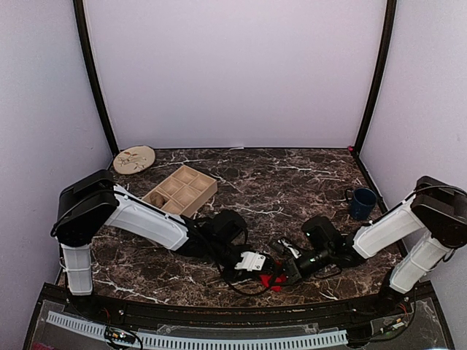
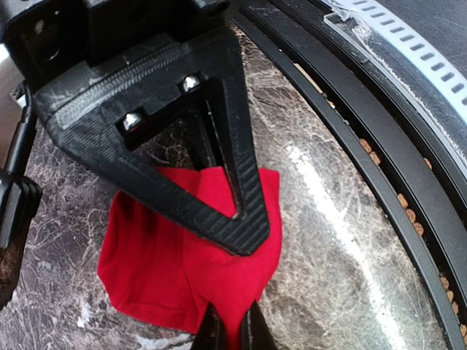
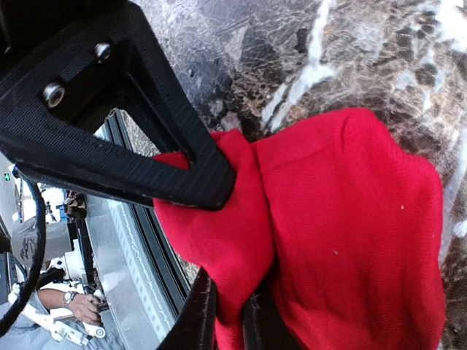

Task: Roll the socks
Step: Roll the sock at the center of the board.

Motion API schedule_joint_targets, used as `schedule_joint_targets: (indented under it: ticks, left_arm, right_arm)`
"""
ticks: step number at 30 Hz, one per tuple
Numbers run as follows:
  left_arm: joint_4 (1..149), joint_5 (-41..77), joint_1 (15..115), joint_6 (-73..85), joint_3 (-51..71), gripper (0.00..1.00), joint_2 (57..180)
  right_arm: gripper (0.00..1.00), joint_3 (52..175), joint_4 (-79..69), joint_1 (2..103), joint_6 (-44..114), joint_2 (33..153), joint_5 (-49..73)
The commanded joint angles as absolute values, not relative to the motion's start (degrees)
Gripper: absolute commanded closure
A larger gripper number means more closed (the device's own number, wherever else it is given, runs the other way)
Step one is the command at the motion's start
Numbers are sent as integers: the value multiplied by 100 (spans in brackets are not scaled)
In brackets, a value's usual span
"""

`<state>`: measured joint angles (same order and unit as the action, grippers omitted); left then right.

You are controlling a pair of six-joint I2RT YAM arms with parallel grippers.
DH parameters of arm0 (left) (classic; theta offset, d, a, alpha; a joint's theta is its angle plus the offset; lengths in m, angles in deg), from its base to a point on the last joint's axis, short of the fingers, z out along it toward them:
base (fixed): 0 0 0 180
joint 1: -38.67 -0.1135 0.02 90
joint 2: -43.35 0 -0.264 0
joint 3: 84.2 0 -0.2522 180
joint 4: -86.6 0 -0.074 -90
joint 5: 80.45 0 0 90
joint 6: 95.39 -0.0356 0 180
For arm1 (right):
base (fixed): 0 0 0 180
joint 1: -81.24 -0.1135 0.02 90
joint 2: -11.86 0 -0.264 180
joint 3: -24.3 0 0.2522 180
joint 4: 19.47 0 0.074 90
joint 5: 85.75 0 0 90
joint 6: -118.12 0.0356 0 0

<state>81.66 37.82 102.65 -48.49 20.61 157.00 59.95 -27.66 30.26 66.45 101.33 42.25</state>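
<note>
One red sock (image 1: 275,284) lies bunched on the dark marble table near its front edge, between my two grippers. In the left wrist view the red sock (image 2: 160,248) spreads flat under the gripper frame. My left gripper (image 2: 233,332) is shut on a pinch of its near edge. In the right wrist view the red sock (image 3: 350,233) is folded into a thick bundle. My right gripper (image 3: 228,313) is shut on a fold at the bundle's side. From above, the left gripper (image 1: 264,273) and right gripper (image 1: 286,274) almost meet over the sock. No other sock is in view.
A wooden compartment tray (image 1: 181,191) stands at the back left, with a round patterned disc (image 1: 134,159) behind it. A blue mug (image 1: 362,202) is at the right. The black front rail (image 2: 379,168) runs close beside the sock.
</note>
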Motion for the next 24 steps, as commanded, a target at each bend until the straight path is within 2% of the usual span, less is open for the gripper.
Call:
schedule_joint_targets:
  ticks: [1, 3, 7, 14, 24]
  left_arm:
    - [7229, 3892, 10246, -4916, 1871, 100, 15839]
    - [6974, 3821, 10194, -4851, 1817, 100, 15833]
    - [6661, 3654, 10100, -4677, 1867, 100, 15742]
    - [6221, 3666, 10028, -4429, 1990, 100, 15541]
    - [5091, 3760, 10021, -4040, 1544, 100, 15773]
  right_arm:
    - [83, 6318, -2052, 3066, 6227, 10220, 4008]
    - [74, 6450, -1907, 3074, 6121, 10176, 3952]
    - [66, 6680, -1728, 3117, 5983, 10155, 3923]
    - [62, 6878, -1261, 3253, 5711, 9977, 3653]
    - [58, 6624, -878, 3386, 5718, 9066, 2828]
